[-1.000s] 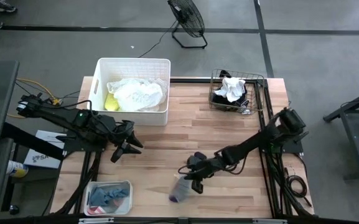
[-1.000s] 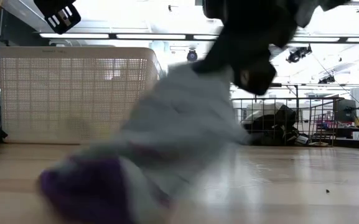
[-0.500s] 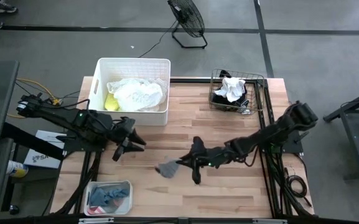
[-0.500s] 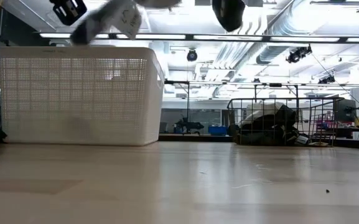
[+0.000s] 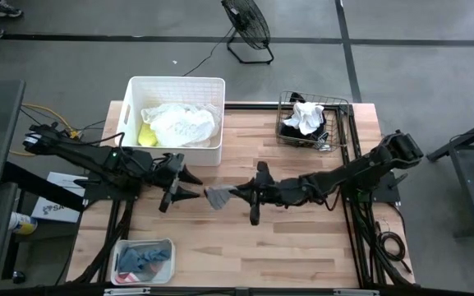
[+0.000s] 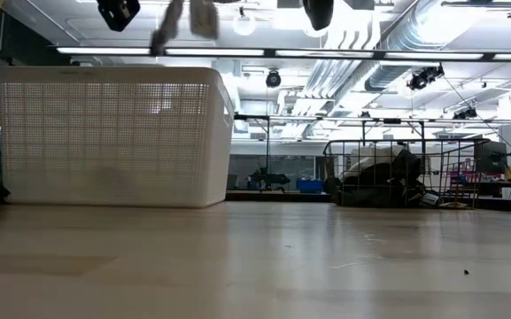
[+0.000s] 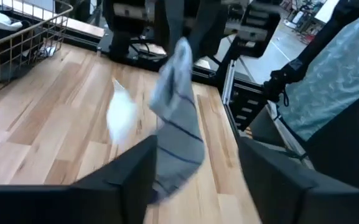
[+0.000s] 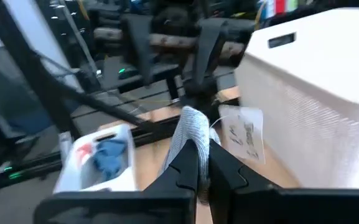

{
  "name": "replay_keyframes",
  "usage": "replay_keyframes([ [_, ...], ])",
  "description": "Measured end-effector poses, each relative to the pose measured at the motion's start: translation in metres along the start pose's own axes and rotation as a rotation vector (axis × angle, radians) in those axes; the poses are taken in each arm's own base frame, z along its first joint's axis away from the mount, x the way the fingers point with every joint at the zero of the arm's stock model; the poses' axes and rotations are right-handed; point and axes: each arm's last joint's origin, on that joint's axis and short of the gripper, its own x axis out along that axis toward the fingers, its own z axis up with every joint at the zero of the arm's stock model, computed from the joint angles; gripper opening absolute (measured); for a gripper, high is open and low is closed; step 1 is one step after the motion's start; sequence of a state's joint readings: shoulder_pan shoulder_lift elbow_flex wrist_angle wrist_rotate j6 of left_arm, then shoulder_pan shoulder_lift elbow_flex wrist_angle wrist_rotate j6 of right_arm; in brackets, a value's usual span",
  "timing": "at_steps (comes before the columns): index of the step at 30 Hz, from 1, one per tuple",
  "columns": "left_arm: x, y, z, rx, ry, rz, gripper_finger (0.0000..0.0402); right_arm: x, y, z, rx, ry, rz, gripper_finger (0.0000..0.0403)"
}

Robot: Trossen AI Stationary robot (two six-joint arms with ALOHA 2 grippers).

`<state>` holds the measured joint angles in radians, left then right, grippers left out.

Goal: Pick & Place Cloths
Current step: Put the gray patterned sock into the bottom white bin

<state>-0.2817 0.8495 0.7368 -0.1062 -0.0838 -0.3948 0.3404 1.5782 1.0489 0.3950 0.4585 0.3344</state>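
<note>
A grey sock with thin blue stripes (image 5: 218, 197) hangs above the table's middle, with my right gripper (image 5: 238, 195) shut on it. In the left wrist view the sock (image 7: 178, 124) dangles just ahead of my left gripper (image 7: 198, 180), whose fingers stand wide open on either side of its lower end; whether they touch it I cannot tell. From above, my left gripper (image 5: 194, 187) sits just left of the sock. A white cloth (image 5: 179, 123) and a neon yellow one (image 5: 146, 136) lie in the large white bin (image 5: 130, 107). My right gripper pinches the sock's upper end (image 8: 190, 134) between its two fingers. The fingers lie about level and come from the table's right side. The sock hangs slack beyond and below the fingertips, lifted clear of the table (image 5: 302, 238).
A wire basket (image 5: 282, 103) with white and black cloths stands at the far right. A small white bin (image 5: 121, 245) with a blue cloth sits at the near left. The large white bin stands at the far left, close behind my left arm.
My right gripper has risen and gone toward the table's left and far side, tipping from a downward slant to about level. The sock has been lifted clear of the table and now hangs near my left gripper, which has tipped up and edged toward it.
</note>
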Motion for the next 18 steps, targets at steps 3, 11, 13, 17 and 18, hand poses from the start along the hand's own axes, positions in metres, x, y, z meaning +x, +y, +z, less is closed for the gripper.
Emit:
replay_keyframes([
  [3, 0.006, 0.000, 0.000, -0.003, -0.011, 0.006, 0.0267, 0.001, -0.006, 0.007, -0.004, -0.052, -0.062, 0.0005],
  [11, 0.021, 0.002, -0.003, -0.008, -0.033, 0.089, 0.0338, 0.003, -0.014, 0.018, -0.038, -0.160, -0.173, 0.0005],
  [13, 0.024, 0.004, -0.003, -0.035, -0.054, 0.142, 0.0339, 0.003, -0.014, 0.020, -0.046, -0.176, -0.164, 0.0005],
  [17, 0.024, 0.006, -0.001, -0.086, -0.116, 0.220, 0.0340, 0.003, -0.012, 0.023, -0.054, -0.198, -0.121, 0.0005],
  [18, 0.024, 0.006, 0.000, -0.099, -0.127, 0.233, 0.0340, 0.003, -0.012, 0.023, -0.055, -0.196, -0.113, 0.0005],
])
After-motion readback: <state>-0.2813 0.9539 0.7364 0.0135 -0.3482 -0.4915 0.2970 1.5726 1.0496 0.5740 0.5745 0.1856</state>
